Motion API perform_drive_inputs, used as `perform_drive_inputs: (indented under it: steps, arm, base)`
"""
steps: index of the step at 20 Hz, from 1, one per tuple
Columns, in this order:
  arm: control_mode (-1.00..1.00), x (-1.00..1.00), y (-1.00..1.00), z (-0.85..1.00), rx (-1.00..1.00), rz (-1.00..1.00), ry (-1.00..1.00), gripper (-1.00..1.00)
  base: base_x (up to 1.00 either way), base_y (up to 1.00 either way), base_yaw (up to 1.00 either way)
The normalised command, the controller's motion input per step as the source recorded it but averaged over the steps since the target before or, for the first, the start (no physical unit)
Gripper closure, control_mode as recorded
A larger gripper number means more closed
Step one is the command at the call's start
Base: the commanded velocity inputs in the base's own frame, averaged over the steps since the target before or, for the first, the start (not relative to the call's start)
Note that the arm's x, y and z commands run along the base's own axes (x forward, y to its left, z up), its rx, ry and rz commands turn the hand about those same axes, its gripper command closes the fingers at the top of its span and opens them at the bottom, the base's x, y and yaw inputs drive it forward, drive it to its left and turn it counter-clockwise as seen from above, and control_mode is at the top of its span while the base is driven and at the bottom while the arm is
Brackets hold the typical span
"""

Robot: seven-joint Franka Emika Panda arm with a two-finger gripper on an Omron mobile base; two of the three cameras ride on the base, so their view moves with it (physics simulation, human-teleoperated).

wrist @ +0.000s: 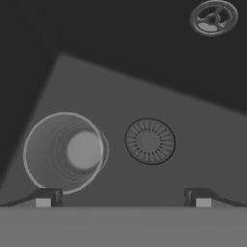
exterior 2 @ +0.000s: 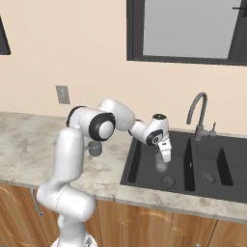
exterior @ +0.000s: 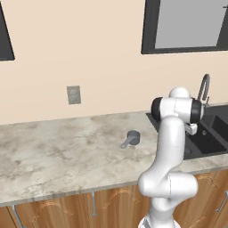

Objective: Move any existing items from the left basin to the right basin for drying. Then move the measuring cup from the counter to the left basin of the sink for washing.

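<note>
You can see the black sink [exterior 2: 144, 166] set into the stone counter [exterior: 53, 151], with two hollows side by side. In the left basin [exterior 2: 140, 169] there is a small pale cup [exterior 2: 161, 164]; from the right base view you cannot tell if it sits on the floor or hangs above it. In the hand view the pale cup [wrist: 65, 152] opens up toward you, and nothing is inside it. It is to the left of a round drain [wrist: 150, 141]. The gripper [exterior 2: 165, 153] hangs in the left basin, right by the cup. In the hand view the gripper [wrist: 123, 198] has its two tips wide apart. The left tip is at the cup's rim, but you cannot tell if it touches. It has hold of nothing. The right basin [exterior 2: 217, 169] has only its own drain [exterior 2: 208, 178] in it. The measuring cup [exterior: 132, 139] sits on the counter, left of the sink, handle pointing toward the front edge. In the right base view the arm hides part of it. The tap [exterior 2: 198, 116] stands behind the sink. In the left base view the arm covers much of the sink.
</note>
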Motion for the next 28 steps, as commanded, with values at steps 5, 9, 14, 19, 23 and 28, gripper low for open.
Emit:
perform_drive_inputs:
  steps: [5, 9, 14, 19, 23, 28]
  arm:
    - [-1.00, -0.01, -0.05, -0.17, 0.00, 0.00, 0.00, -1.00]
    - [-1.00, 0.00, -0.01, -0.14, 0.00, 0.00, 0.01, -1.00]
    - [-1.00, 0.00, -0.03, -0.18, 0.01, 0.00, 0.00, -1.00]
    - [-1.00, 0.02, -0.02, -0.17, 0.02, 0.00, 0.00, -1.00]
    - [-1.00, 0.20, -0.04, -0.08, 0.03, 0.00, 0.02, -1.00]
    - [-1.00, 0.24, -0.08, -0.07, 0.01, 0.00, 0.03, -1.00]
  base:
    - [0.00, 0.00, 0.00]
    - [0.00, 0.00, 0.00]
    - [0.00, 0.00, 0.00]
    - [0.00, 0.00, 0.00]
    - [0.00, 0.00, 0.00]
    - [0.00, 0.00, 0.00]
